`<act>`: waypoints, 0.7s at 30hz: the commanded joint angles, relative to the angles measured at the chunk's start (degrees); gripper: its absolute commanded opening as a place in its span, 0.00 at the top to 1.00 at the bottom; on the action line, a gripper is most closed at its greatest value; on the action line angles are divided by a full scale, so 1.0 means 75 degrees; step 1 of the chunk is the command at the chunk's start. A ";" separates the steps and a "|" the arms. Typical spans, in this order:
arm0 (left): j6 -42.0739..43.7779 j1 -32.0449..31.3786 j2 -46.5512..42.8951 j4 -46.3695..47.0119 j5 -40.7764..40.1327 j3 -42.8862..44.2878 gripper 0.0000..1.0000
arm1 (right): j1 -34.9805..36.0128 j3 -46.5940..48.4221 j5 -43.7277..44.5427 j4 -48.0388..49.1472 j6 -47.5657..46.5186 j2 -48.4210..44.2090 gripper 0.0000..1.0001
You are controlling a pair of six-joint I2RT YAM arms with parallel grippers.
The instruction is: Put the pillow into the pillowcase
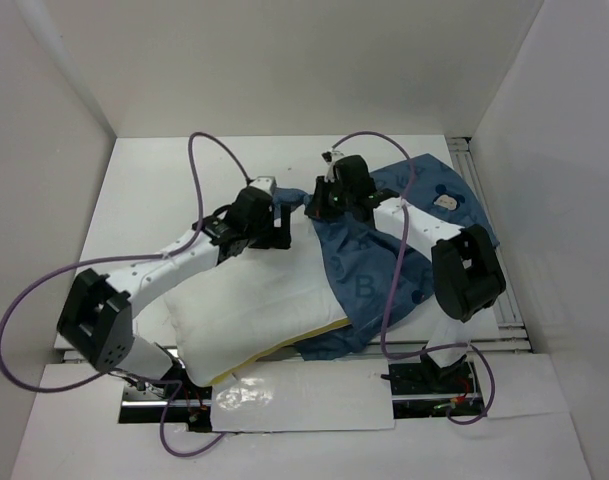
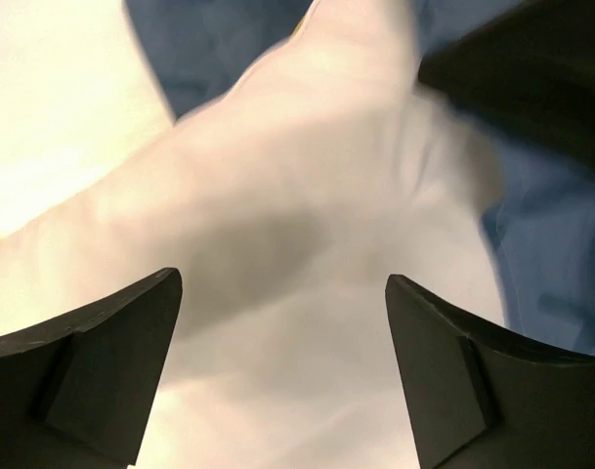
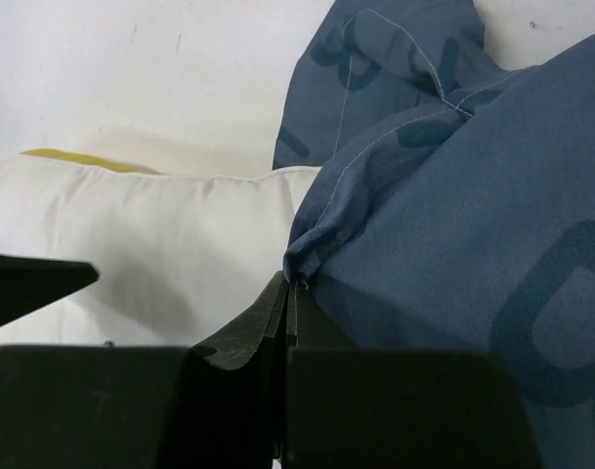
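1. Noting position: plump white rectangular pillow (image 1: 249, 310) with pale yellow edge trim lies across the near-left part of the white worktop (image 1: 149, 190). Its right end looks covered by the mouth of the floppy denim-blue printed pillowcase (image 1: 356, 298), which spreads toward the worktop's right edge. Most of the pillow lies outside
2. Left gripper (image 2: 282, 288): jaws wide apart over the pillow's far edge, close to the case mouth, holding nothing
3. Right gripper (image 3: 290, 293): jaws pinched together on the pillowcase hem, only a small fold caught
4. Risk: so thin a pinch may slip if the pillow is pushed hard, and the mouth would fall flat
5. Risk: with the pillow unheld, tugging the case could drag both across the worktop with no further insertion
6. Risk: a left regrasp could catch blue cloth along with white, closing the opening
7. Risk: the plump far corner may snag on the hem and bunch
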 commanded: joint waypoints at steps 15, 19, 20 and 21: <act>0.0027 -0.0478 0.1694 0.0544 0.0419 -0.0446 1.00 | 0.0375 0.0345 -0.0025 0.0006 -0.0083 -0.0177 1.00; -0.0114 -0.0560 0.1065 0.0938 -0.0120 -0.0478 1.00 | 0.0445 0.0590 -0.0095 -0.0275 -0.0153 -0.0095 1.00; 0.0060 -0.0560 0.0738 0.1173 -0.0121 -0.0665 1.00 | 0.0446 0.0591 -0.0095 -0.0276 -0.0153 -0.0025 1.00; 0.0061 -0.0560 0.0050 0.1419 -0.0237 -0.0760 1.00 | 0.0527 0.0684 -0.0095 -0.0276 -0.0153 -0.0024 1.00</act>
